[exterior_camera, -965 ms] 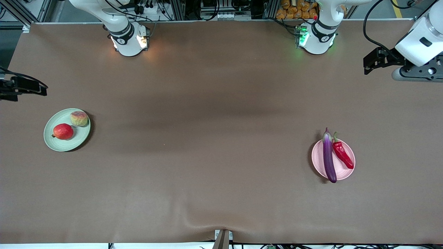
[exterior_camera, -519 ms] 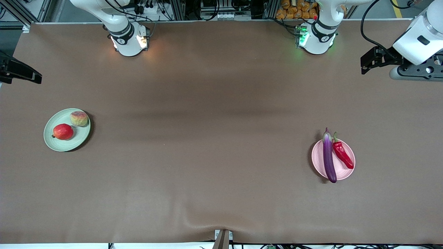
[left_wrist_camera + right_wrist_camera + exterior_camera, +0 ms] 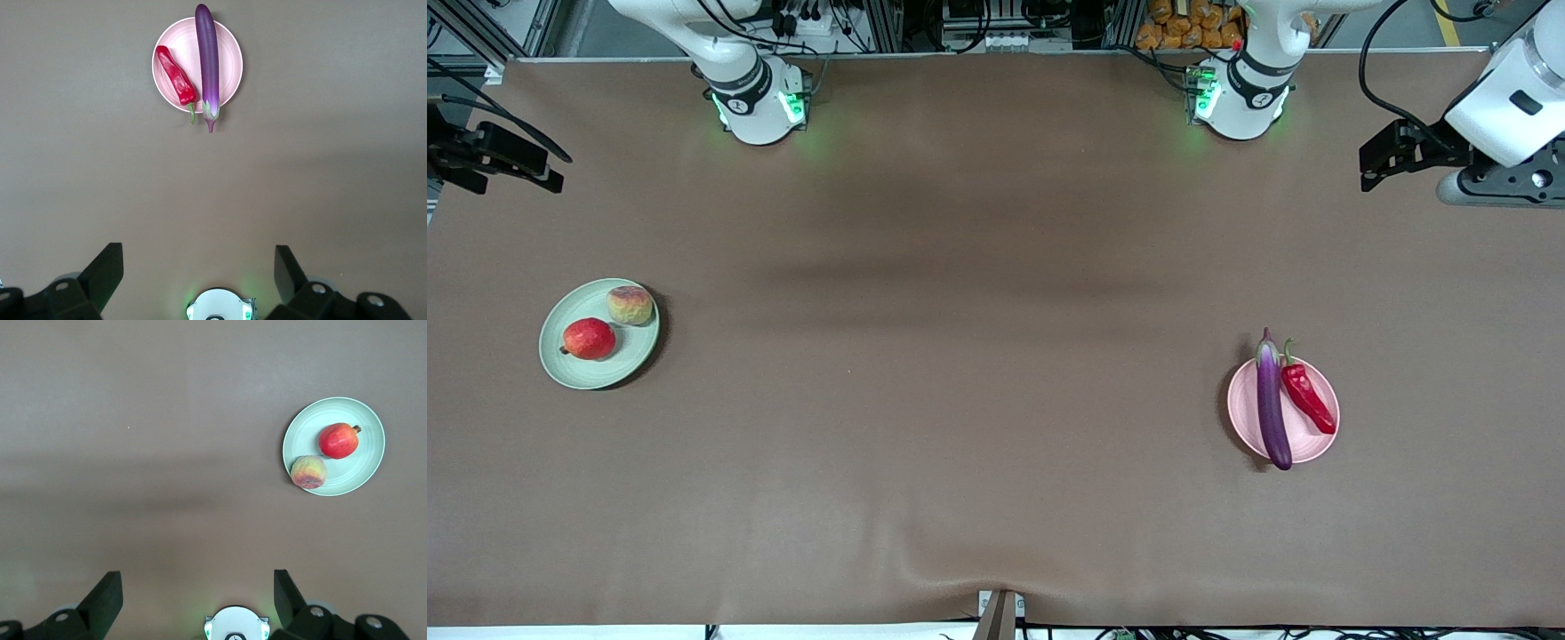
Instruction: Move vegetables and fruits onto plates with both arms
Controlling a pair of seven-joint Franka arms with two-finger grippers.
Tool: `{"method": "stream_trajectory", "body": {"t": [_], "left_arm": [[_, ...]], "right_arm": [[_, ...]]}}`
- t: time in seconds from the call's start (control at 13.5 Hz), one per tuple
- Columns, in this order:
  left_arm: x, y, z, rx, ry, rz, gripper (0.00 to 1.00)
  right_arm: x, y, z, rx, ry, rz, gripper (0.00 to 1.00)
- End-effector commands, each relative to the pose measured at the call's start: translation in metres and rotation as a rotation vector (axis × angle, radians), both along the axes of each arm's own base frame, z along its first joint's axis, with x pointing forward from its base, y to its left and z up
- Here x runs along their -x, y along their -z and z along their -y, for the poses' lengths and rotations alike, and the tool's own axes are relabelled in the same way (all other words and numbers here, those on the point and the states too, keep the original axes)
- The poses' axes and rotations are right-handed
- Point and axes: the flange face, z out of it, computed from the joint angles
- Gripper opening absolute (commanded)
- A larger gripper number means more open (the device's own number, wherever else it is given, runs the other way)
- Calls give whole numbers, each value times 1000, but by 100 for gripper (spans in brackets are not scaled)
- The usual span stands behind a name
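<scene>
Since 1 second ago the right claw [image 3: 498,160] has risen toward the base end of the surface [image 3: 978,267], the light at the right arm's base has turned from white to green, and the left claw [image 3: 1383,160] has hardly shifted. The food has not moved.

The eggplant [image 3: 1272,400] lies with its long axis running toward the front camera, pale cap pointing to the bases, dark tip hanging over the rim of the pink plate [image 3: 1320,449]. It is slim, glossy and purple. Just beside it, the red chili pepper [image 3: 1307,397] lies slightly slanted, green stem toward the bases.

On the mint green plate [image 3: 618,369] the round red pomegranate [image 3: 589,339] sits nearer the front camera than the fuzzy peach [image 3: 631,305]. Both plates are round and matte.

Both claws hang high with fingers spread wide, holding nothing, the left over the left arm's end of the brown surface and the right over the right arm's end.
</scene>
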Motion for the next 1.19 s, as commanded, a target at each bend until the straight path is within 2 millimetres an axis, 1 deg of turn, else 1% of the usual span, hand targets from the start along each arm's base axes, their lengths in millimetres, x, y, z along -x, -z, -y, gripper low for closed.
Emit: {"method": "stream_trajectory", "body": {"t": [0.0, 0.07, 0.22, 0.37, 0.45, 0.52, 0.67, 1.11], "left_arm": [[0, -2, 0, 12, -13, -6, 100], [0, -2, -1, 12, -14, -6, 100], [0, 1, -1, 5, -12, -9, 100], [-5, 12, 5, -9, -2, -35, 100], [-3, 8, 7, -5, 2, -30, 100], [0, 3, 5, 8, -1, -23, 100], [0, 0, 3, 12, -2, -17, 100], [2, -5, 3, 26, -7, -18, 100]], "right_arm": [[1, -18, 9, 37, 9, 33, 100], [0, -20, 10, 61, 9, 28, 100], [4, -15, 12, 61, 18, 8, 100], [3, -13, 11, 51, 23, 7, 100], [3, -13, 11, 51, 30, 8, 100], [3, -13, 12, 51, 55, 5, 100], [3, -13, 8, 59, 96, 0, 100], [3, -13, 12, 66, 86, 2, 100]]}}
